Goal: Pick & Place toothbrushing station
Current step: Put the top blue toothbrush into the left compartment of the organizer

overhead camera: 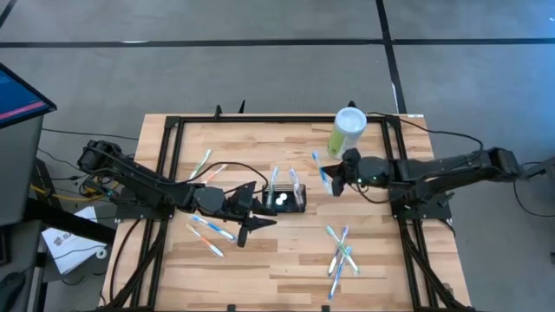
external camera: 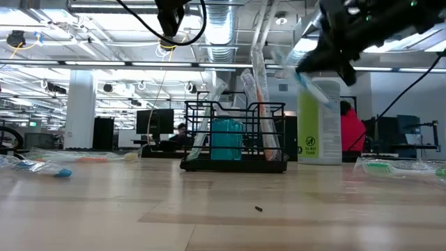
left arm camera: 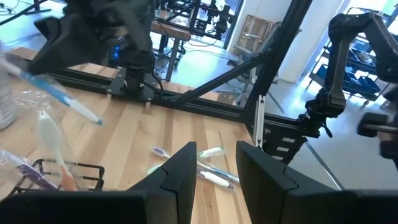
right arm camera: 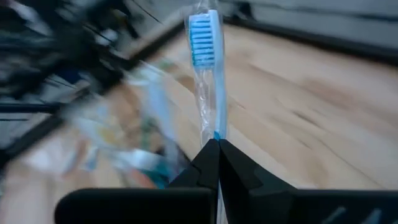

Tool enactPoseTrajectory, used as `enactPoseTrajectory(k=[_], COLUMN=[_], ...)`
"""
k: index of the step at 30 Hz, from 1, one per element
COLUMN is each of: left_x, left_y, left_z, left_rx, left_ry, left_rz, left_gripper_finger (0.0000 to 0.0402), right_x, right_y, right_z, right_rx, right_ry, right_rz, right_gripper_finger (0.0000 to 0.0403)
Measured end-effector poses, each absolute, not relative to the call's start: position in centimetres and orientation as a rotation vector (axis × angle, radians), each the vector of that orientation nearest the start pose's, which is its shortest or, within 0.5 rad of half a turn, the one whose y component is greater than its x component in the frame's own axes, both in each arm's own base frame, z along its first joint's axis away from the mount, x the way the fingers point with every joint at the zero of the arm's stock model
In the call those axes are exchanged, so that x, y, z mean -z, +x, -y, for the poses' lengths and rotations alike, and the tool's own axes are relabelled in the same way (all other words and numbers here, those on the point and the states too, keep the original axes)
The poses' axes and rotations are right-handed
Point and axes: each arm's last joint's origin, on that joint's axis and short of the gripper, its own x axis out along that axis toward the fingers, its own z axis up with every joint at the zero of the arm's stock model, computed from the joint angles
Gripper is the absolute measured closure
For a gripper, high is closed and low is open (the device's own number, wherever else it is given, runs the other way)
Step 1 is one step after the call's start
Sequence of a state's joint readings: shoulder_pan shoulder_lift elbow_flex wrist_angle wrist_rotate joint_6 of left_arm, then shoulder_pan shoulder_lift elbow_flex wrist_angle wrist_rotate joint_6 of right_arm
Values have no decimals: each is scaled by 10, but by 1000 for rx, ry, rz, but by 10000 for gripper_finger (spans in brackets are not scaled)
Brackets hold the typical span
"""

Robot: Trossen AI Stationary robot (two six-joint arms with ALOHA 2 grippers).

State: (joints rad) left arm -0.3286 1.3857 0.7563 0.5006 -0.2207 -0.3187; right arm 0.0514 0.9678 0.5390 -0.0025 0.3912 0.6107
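Right claw [right arm camera: 213, 144] is clamped shut on a wrapped blue brush [overhead camera: 325, 178], pinching its handle near the middle so the bristle head sticks out past the fingertips. In the high view it hangs just right of the caddy [overhead camera: 286, 201], between it and the green canister [overhead camera: 349, 130], and clear of the tabletop [overhead camera: 277, 260].

My read is that the step in hand is carrying this brush across and dropping it into the caddy. To do it well, bring the brush between the left claw's parted fingers, and let go only once they have closed on it.

The caddy sits near the middle of the tabletop, its long axis running left to right in the high view, open side up. The held brush is tilted, head slanting up and toward the caddy in the low view.

Left claw [left arm camera: 215, 167] waits just left of the caddy, fingers parted and holding nothing. Loose brushes [overhead camera: 341, 251] lie right and forward of the caddy, and more [overhead camera: 211, 230] lie to its left.
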Motion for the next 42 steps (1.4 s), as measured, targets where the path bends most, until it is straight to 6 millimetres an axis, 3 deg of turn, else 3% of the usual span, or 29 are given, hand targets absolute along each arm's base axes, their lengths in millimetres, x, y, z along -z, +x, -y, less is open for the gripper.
enactPoseTrajectory(k=[13,22,29,42], left_x=[-263,-271,-275,-276], left_y=[287,290,293,293], left_z=[88,77,67,67], left_rx=[54,28,0,-4], left_ry=[-290,-295,-302,-223], left_rz=[-47,32,75,91], left_gripper_finger=[294,294,294,294], right_x=[-262,-267,-264,-275], right_y=[210,216,235,285], right_z=[-30,-49,-62,-80], right_rx=[222,121,75,6], right_ry=[393,359,328,274], right_rz=[-70,9,97,75], right_gripper_finger=[403,403,403,403])
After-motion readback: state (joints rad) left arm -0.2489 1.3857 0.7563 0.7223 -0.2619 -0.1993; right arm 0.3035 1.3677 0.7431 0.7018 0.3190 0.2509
